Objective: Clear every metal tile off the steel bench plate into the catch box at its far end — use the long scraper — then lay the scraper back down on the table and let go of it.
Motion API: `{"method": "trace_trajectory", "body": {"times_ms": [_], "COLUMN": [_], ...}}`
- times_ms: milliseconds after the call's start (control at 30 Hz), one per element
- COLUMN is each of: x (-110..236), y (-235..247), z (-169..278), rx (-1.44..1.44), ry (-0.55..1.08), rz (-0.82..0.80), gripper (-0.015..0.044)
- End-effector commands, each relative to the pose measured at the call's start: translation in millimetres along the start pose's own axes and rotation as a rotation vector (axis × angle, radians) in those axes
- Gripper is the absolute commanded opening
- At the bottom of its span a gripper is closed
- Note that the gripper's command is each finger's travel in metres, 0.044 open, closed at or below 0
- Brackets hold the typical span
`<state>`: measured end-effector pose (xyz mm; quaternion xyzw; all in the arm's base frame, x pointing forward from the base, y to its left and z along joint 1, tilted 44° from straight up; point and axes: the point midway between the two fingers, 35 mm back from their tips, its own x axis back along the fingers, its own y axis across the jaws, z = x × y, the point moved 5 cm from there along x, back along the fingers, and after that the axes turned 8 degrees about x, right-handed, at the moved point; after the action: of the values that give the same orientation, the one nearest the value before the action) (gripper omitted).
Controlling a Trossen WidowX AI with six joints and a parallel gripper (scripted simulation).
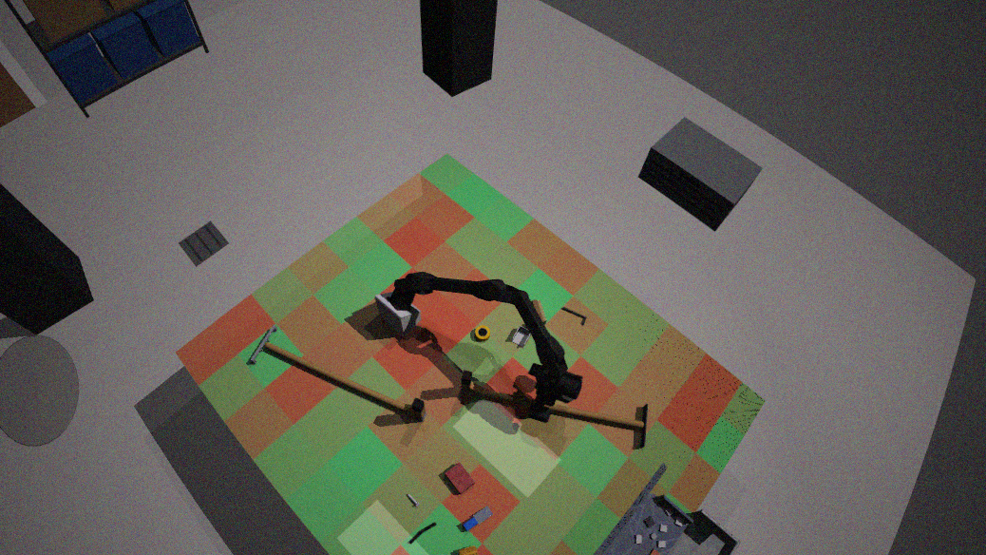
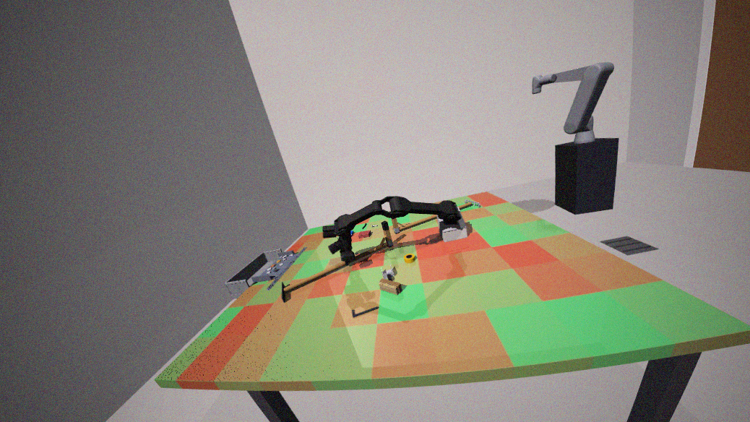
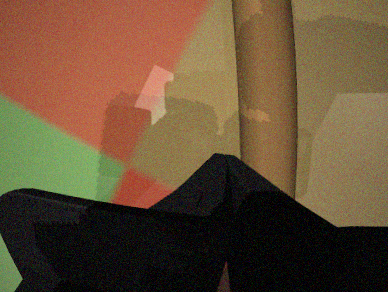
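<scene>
My gripper (image 1: 540,413) (image 2: 347,260) (image 3: 221,164) is shut and empty, low over a long wooden-handled tool (image 1: 596,418) (image 2: 314,277) (image 3: 267,75) with a dark crosswise head. In the wrist view the handle runs just beyond the fingertips; whether they touch is unclear. A second wooden-handled tool (image 1: 331,375) (image 2: 419,224) with a grey head lies farther left in the top view. The steel plate (image 1: 618,537) is at the lower right there, with several small metal tiles (image 1: 662,527) on it. The catch box (image 1: 724,538) (image 2: 238,285) is at its end. Part of the plate is cut off.
A yellow ring (image 1: 483,333) (image 2: 409,258), a white bracket (image 1: 521,336) (image 2: 388,273), a wooden block (image 2: 390,286) and a black hex key (image 1: 573,315) (image 2: 365,311) lie near the arm. A red block (image 1: 458,478) (image 2: 365,233) and a blue-grey block (image 1: 476,519) lie toward the bottom of the top view.
</scene>
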<state>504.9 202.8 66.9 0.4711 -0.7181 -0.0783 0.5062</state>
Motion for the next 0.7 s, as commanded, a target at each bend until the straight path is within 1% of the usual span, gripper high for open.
{"method": "trace_trajectory", "body": {"times_ms": [0,667], "x": [-2,-3], "y": [-6,-26], "z": [1,1], "rx": [0.004,0.015], "ry": [0.003,-0.002], "rz": [-0.001,-0.001], "gripper": [0.0000,0.0000]}}
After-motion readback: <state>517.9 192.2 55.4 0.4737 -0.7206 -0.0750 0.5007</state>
